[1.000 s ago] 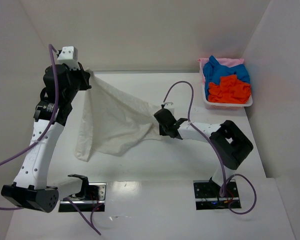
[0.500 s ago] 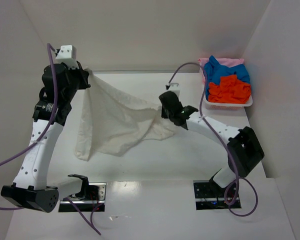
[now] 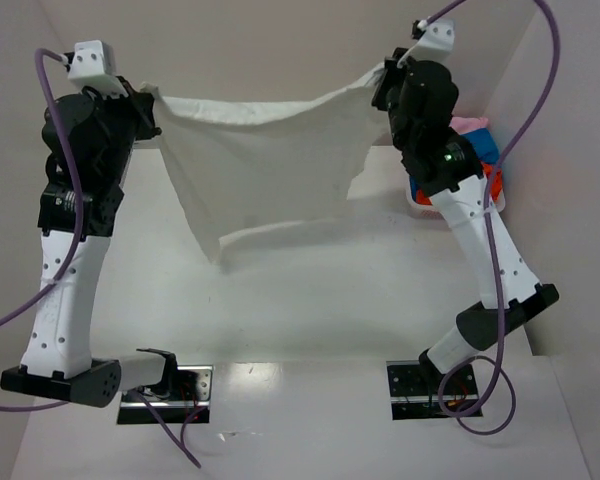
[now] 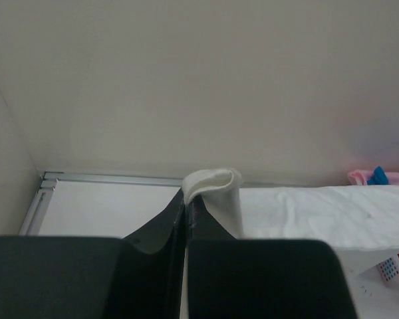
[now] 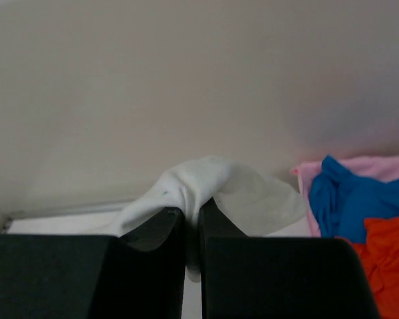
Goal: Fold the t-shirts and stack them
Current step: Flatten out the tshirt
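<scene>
Jaws on both grippers are shut on cloth. The left gripper (image 3: 145, 103) is pinched on one end of the off-white t-shirt's (image 3: 270, 150) top edge, the right gripper (image 3: 385, 85) on the other end. The shirt is held stretched between them above the table (image 3: 310, 290), with its lower edge hung to a point left of centre. A blue t-shirt (image 5: 356, 193), orange-red t-shirt (image 5: 389, 266) and pink t-shirt (image 5: 366, 163) are bunched beside the right arm, probably in the white tray (image 4: 392, 269).

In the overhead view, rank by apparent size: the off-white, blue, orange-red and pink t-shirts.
1. off-white t-shirt, by far the largest.
2-4. blue t-shirt, orange-red t-shirt, pink t-shirt: slivers mostly hidden behind the right arm, too alike to rank.
</scene>
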Robot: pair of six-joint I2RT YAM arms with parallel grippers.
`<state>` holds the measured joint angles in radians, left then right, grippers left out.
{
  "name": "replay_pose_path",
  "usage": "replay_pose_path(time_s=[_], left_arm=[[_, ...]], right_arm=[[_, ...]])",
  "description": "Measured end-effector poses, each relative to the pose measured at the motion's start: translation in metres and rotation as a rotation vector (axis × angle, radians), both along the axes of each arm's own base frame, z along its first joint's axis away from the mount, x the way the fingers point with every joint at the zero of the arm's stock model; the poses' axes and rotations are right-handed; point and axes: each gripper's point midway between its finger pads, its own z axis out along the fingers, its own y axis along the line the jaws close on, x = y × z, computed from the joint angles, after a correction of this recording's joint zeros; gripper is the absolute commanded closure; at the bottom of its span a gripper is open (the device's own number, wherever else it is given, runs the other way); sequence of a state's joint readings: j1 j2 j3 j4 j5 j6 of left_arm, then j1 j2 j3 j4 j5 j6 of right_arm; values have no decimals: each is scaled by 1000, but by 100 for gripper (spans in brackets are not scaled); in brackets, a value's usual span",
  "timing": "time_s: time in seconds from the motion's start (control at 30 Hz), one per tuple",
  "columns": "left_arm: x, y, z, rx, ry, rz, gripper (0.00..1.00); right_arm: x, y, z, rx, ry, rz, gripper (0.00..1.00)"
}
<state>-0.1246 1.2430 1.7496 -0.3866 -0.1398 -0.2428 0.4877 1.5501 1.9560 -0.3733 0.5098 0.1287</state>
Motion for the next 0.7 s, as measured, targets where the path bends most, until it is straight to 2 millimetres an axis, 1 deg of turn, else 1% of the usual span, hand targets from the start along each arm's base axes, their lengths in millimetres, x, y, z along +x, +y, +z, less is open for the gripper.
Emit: replay_pose_path(time_s=[0.13, 0.2, 0.27, 0.33, 0.43, 0.6, 0.7], left_arm=[[-5, 6, 23, -8, -44, 25, 100], [-11, 8, 34, -13, -67, 38, 100], [-18, 12, 43, -17, -86, 53, 100], [-27, 16, 51, -21, -107, 71, 100], [-44, 24, 61, -28, -134, 101, 100], [-77, 31, 76, -40, -179, 122, 100], [-99, 34, 82, -50, -209, 120, 100]], right_arm=[[-12, -15, 61, 14, -120, -29, 100], [-21, -22, 85, 25, -170, -39, 100], [-29, -27, 103, 37, -210, -41, 100], [-38, -31, 114, 42, -237, -39, 100], [-48, -35, 115, 33, -237, -33, 100], [-66, -41, 91, 4, -182, -12, 100], [-85, -46, 79, 0, -160, 19, 100]])
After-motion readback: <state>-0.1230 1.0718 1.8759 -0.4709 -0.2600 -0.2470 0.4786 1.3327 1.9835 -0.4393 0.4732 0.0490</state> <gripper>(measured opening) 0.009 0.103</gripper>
